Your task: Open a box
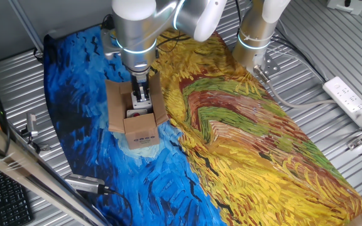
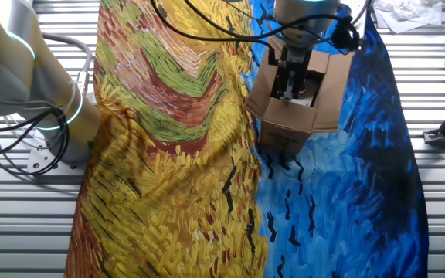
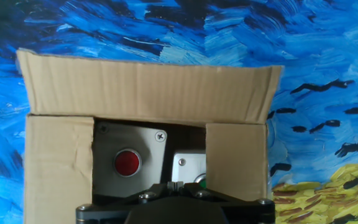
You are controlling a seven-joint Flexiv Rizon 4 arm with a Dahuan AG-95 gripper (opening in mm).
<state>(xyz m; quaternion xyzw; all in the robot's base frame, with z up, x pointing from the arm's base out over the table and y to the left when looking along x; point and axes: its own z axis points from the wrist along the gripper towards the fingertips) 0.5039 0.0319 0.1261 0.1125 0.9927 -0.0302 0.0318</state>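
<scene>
Box (image 3: 148, 93) contents half hidden behind flaps

box (image 1: 141, 129) end face — black printed marks | unreadable — no legible text

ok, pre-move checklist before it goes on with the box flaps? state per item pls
1. Long flaps of the box folded out: ok, both side flaps lie open in both fixed views.
2. Short end flaps: not ok, in the hand view two still partly cover the opening.
3. Gripper centred over the opening: ok, it sits between the open flaps.
4. Finger state: closed, the fingertips are together in the hand view.
5. Contents clear of the fingers: cannot tell; a grey unit with a red button lies directly below.
6. Box sitting flat on the painted cloth: ok.
</scene>
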